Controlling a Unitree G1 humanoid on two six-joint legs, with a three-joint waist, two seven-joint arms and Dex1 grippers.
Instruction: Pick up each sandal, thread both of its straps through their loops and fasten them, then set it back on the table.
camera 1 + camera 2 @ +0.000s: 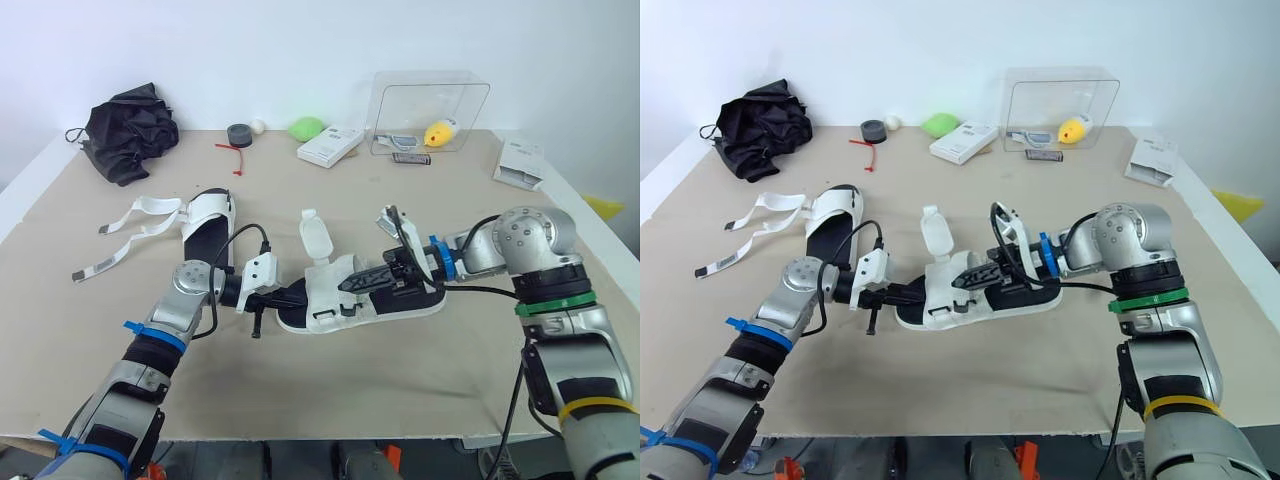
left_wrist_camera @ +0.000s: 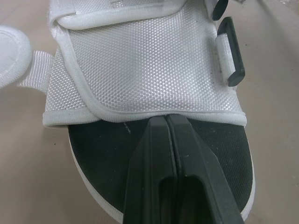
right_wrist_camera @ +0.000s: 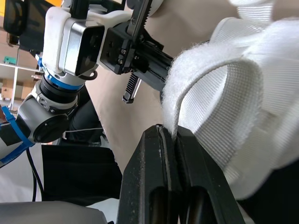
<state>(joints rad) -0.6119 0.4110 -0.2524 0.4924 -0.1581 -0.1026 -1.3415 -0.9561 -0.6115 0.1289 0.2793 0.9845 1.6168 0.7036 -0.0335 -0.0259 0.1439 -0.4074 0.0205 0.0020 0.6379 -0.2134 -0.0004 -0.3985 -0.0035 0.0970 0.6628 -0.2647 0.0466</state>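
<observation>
Table: a beige-covered tabletop (image 1: 400, 385) carries everything listed here.
Left gripper: the left gripper (image 2: 167, 117) lies low at the near sandal's left-hand end. Its two black fingers are pressed together with no gap. The tips touch the hem of the mesh upper, above the footbed. Whether any fabric is pinched cannot be told.
Near sandal: a white mesh sandal with a black footbed (image 1: 322, 283) lies flat in the middle of the table, between the two grippers. A black plastic loop (image 2: 232, 51) sits at one side of its upper.
Right gripper: the right gripper (image 3: 168, 130) reaches in over the sandal from the right-hand end. Its fingers are clamped on a fuzzy white webbing strap (image 3: 210, 79), which curls over just beyond them.
Upright tab: a rounded white strap tab (image 1: 316, 238) stands up at the sandal's far side.
Second sandal: another white sandal with a dark footbed (image 1: 208, 222) lies farther back on the left, apart from both grippers. Its long white straps (image 1: 130, 215) lie loose, spread out to the left.
Far edge: from left to right, a crumpled black cloth (image 1: 130, 130), a black tape roll (image 1: 240, 135), a green lump (image 1: 307, 128), a flat white box (image 1: 330, 146), a clear plastic box (image 1: 430, 105) holding a yellow item (image 1: 440, 132), and a white packet (image 1: 520, 163).
</observation>
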